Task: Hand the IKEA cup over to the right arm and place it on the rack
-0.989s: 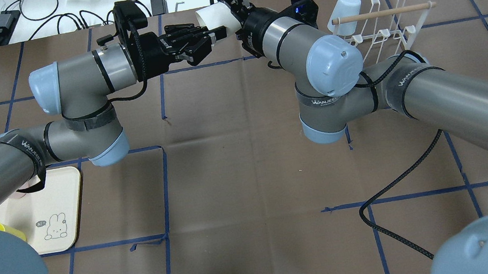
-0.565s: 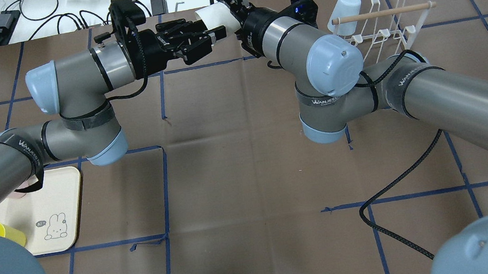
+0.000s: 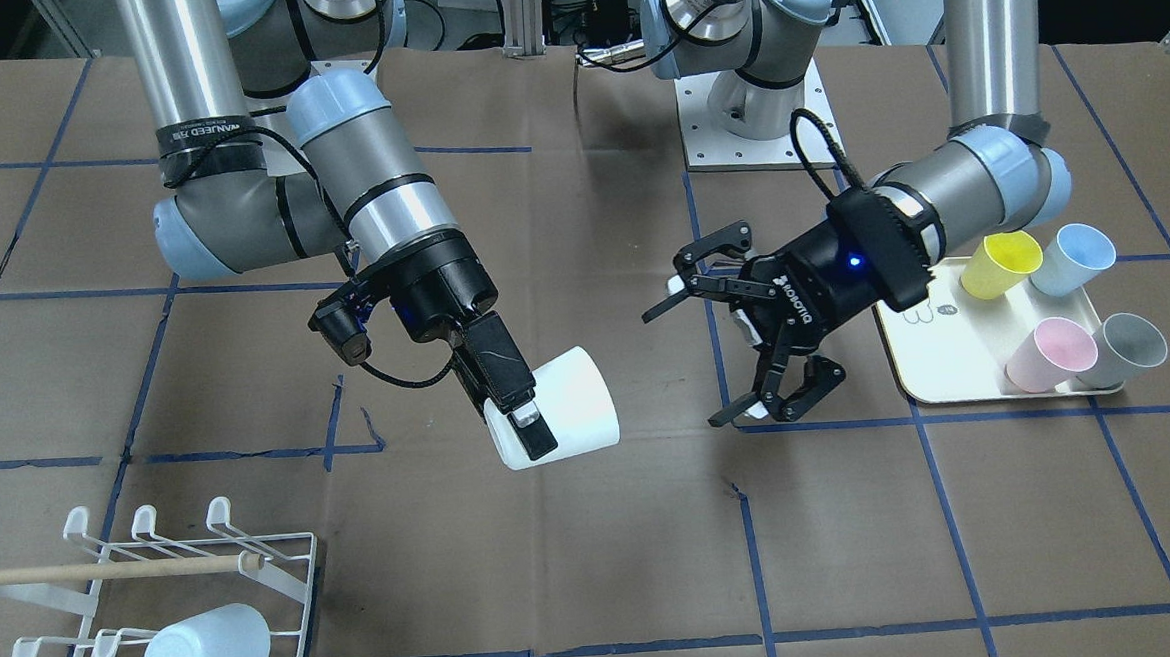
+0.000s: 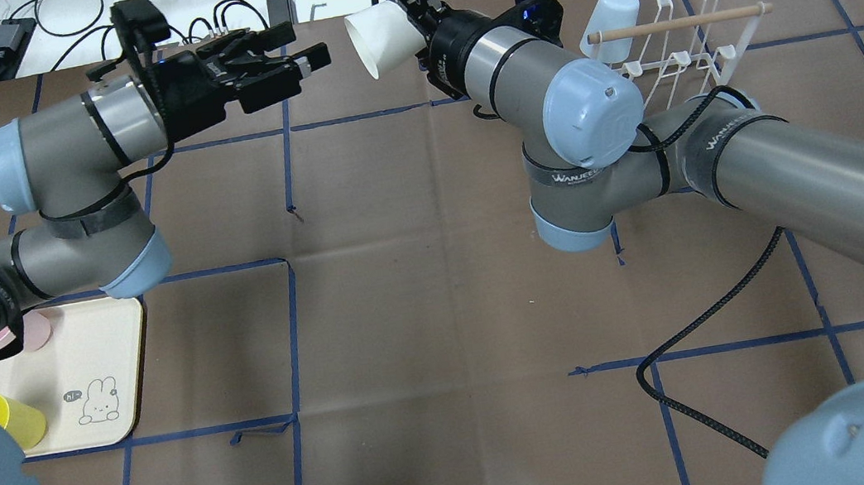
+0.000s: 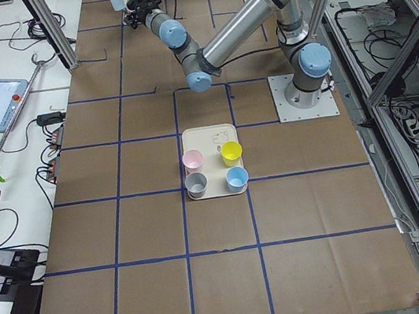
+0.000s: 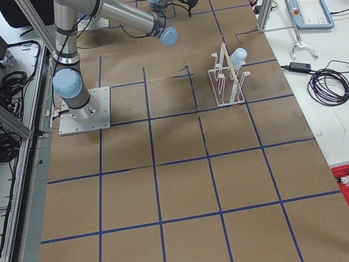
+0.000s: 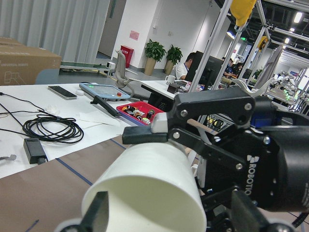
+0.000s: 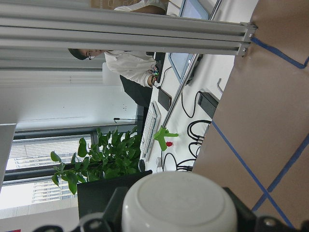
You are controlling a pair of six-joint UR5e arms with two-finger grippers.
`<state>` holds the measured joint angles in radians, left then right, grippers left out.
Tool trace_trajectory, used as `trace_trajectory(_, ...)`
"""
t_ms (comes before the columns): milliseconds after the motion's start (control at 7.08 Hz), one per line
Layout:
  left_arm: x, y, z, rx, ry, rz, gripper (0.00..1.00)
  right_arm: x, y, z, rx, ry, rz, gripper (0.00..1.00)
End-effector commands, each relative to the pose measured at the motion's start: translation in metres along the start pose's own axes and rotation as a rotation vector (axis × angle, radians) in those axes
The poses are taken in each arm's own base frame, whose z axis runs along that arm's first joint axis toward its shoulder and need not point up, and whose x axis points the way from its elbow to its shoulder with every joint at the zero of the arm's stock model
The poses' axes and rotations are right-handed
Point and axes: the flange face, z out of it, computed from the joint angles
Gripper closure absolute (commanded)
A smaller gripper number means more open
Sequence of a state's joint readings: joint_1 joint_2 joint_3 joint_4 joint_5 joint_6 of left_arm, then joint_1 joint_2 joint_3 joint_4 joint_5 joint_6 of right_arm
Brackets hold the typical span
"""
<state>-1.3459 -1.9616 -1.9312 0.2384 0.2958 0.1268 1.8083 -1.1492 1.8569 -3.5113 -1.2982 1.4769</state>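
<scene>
Presently logged as hand-over done, placing not yet begun: white IKEA cup pinched near its base between the right fingers, held clear of the worktop, mouth toward the left fingers, those spread wide, empty, well apart from the cup. Next called for, by judgement: carrying the cup to the rack, well off on the right fingers' far side from the left ones, then turning it mouth-down over a free prong beside the pale blue cup lodged there.
</scene>
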Motion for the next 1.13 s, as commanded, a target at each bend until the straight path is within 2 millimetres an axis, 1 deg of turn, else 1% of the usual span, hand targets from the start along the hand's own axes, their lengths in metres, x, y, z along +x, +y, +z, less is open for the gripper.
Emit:
trace_trajectory(0, -0.02, -0.001, -0.027, 0.028, -0.001, -0.015, 0.03, -0.002, -0.015, -0.003, 0.022, -0.002, -0.009, 0.75)
trace_trajectory(141, -0.024, -0.008, -0.026, 0.027, -0.018, -0.012, 0.03, -0.001, -0.042, -0.005, 0.065, 0.0, -0.089, 0.75)
trace_trajectory(283, -0.037, -0.018, -0.02, 0.018, -0.128, -0.014, 0.03, -0.003, -0.051, -0.007, 0.062, -0.004, -0.117, 0.75)
trace_trajectory(424, -0.047, -0.031, -0.013, 0.009, -0.23, -0.01, 0.03, -0.003, -0.065, -0.009, 0.081, -0.004, -0.157, 0.77)
trace_trajectory(565, -0.057, -0.039, 0.005, -0.04, -0.384, -0.039, 0.03, -0.011, -0.085, -0.02, 0.119, -0.008, -0.252, 0.8)
trace_trajectory(707, -0.046, -0.05, 0.036, -0.129, -0.515, -0.076, 0.03, -0.018, -0.116, -0.033, 0.173, 0.001, -0.349, 0.81)
trace_trajectory(848, -0.036, -0.069, 0.051, -0.254, -0.647, -0.141, 0.03, -0.021, -0.139, -0.044, 0.203, 0.011, -0.504, 0.83)
trace_trajectory(989, -0.025, -0.091, 0.049, -0.387, -0.725, -0.221, 0.03, -0.022, -0.165, -0.053, 0.243, 0.036, -0.648, 0.88)
